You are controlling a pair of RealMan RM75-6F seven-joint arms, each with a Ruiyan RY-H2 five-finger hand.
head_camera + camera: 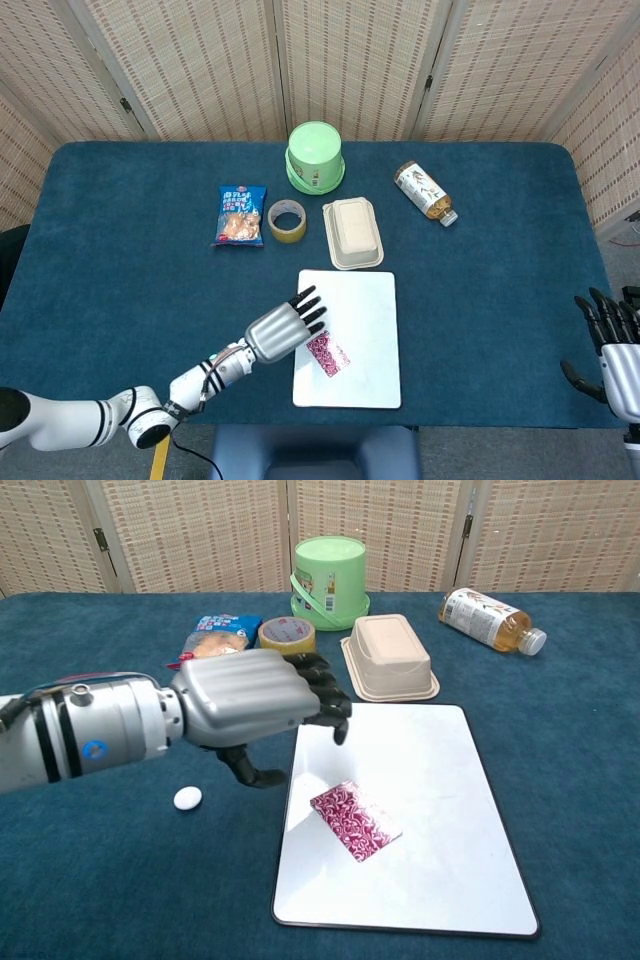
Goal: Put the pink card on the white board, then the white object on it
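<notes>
Looks like a robot test lab rather than a home: a table [120,250] covered in dark blue cloth, hemmed in by woven folding screens [350,60], with a staged scatter of unrelated props — green bucket [314,156], snack bag [240,215], tape roll [287,220], drink bottle [425,192], takeaway box [353,232]

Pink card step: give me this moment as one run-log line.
pink card: flat on white board, released | left hand: open, above board's left edge | white object: on table, untouched | right hand: idle at table's right edge
</notes>
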